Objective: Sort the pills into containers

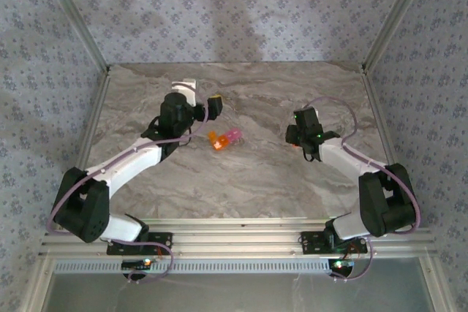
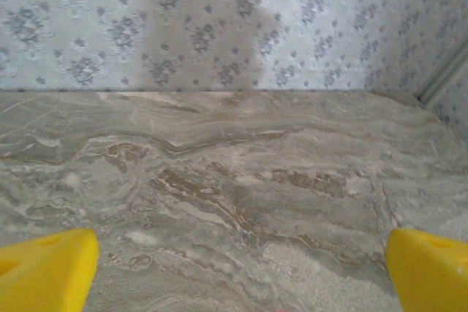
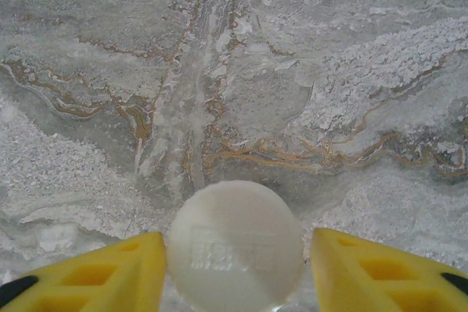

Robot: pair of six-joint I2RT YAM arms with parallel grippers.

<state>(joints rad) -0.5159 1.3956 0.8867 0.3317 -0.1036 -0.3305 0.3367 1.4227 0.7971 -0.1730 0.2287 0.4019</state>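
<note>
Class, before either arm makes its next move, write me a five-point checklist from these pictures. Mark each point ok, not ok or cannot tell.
1. The left gripper is open and empty: ok.
2. The right gripper is clear of the white cap: not ok, the cap sits between its fingers.
3. The containers lie on the table between both arms: ok.
4. The pills are located: cannot tell.
5. The containers are open to receive them: cannot tell.
</note>
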